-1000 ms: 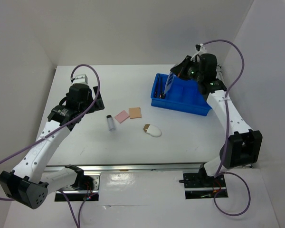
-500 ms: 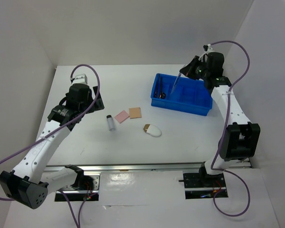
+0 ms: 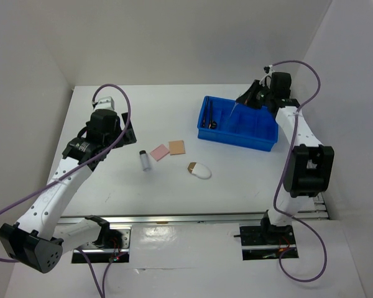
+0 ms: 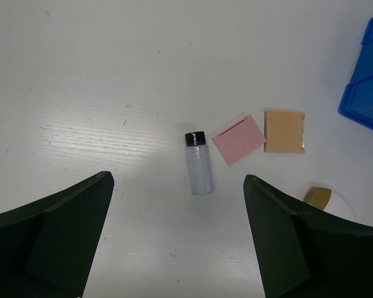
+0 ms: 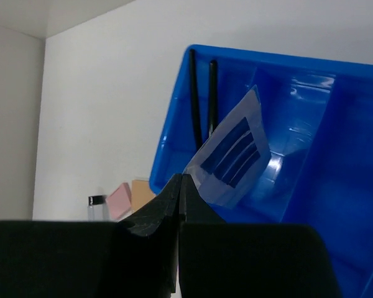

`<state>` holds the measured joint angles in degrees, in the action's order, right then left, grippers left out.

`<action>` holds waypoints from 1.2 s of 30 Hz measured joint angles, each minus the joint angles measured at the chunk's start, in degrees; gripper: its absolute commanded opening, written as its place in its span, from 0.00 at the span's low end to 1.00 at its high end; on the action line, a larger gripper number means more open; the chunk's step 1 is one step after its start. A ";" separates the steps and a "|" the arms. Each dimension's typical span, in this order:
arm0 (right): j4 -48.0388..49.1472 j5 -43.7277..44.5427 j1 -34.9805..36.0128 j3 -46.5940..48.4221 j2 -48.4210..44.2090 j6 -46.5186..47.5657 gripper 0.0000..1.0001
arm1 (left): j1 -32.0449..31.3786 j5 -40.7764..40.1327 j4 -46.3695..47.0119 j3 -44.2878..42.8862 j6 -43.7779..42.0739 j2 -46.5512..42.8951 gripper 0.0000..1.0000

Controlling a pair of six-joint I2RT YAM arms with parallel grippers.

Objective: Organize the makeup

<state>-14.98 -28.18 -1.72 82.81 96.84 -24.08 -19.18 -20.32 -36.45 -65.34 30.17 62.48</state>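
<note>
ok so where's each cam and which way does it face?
Top external: fixed above and behind the bases, looking down on the table; left arm and right arm show.
Left wrist: on the left arm, facing straight down at clear vial, pink pad, tan pad; open left tool frames the bottom.
Right wrist: on the right arm, looking into the blue tray past the right tool, shut on a thin, pale flat object.
Shared: all three show the vial and both pads.

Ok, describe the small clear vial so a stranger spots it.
On the white table, left of the blue plastic tray, lie a pink square pad and a tan square pad. The small clear vial lies just left of the pink one: the only see-through cylinder, black-capped.
</note>
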 measured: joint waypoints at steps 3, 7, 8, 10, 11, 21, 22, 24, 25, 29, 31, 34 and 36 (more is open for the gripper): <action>-0.59 -1.62 -0.85 1.27 5.40 -0.02 0.00 | 0.00 -0.02 -0.02 0.00 0.00 0.00 1.00; -1.27 -3.37 -1.31 4.37 10.88 -0.02 0.00 | 0.00 -0.02 -0.26 -0.02 0.00 0.00 1.00; -1.40 -3.54 -1.33 5.18 11.58 -0.02 0.00 | 0.00 -0.02 -0.37 -0.02 0.00 0.00 1.00; -1.95 -3.43 -1.33 7.02 12.72 -0.02 0.32 | 0.00 -0.02 -0.52 -0.02 0.00 0.00 1.00; -2.21 -3.08 -1.27 7.80 13.03 -0.13 0.45 | 0.00 -0.02 -0.55 -0.02 0.00 0.00 1.00; -2.62 5.18 1.16 8.09 13.11 1.66 0.78 | 0.00 -0.02 -0.63 -0.02 0.00 0.04 1.00; -2.62 5.51 1.22 7.78 13.11 1.68 0.78 | 0.00 -0.02 -0.63 -0.02 0.00 0.04 1.00; -2.73 6.16 1.55 7.32 13.11 1.68 0.77 | 0.00 -0.02 -0.63 -0.02 0.00 0.15 1.00; -2.71 6.62 1.75 7.06 13.11 1.75 0.77 | 0.00 -0.02 -0.63 -0.02 0.00 0.26 1.00; -2.60 9.27 2.21 5.92 13.00 2.29 0.76 | 0.00 -0.02 -0.79 -0.02 0.00 0.46 1.00; -2.58 11.50 2.49 4.24 12.37 2.47 0.80 | 0.00 -0.02 -0.83 -0.02 0.00 0.46 1.00; -2.38 14.91 2.91 0.44 10.54 2.43 0.88 | 0.00 -0.02 -0.85 -0.02 0.00 0.46 1.00; -2.38 16.41 2.99 -0.59 10.10 2.47 0.87 | 0.00 -0.02 -0.90 -0.02 0.00 0.46 1.00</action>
<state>-17.37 -11.77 1.28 82.21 106.94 -21.61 -19.18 -20.34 -37.34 -65.36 30.17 62.94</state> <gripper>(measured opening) 0.879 1.001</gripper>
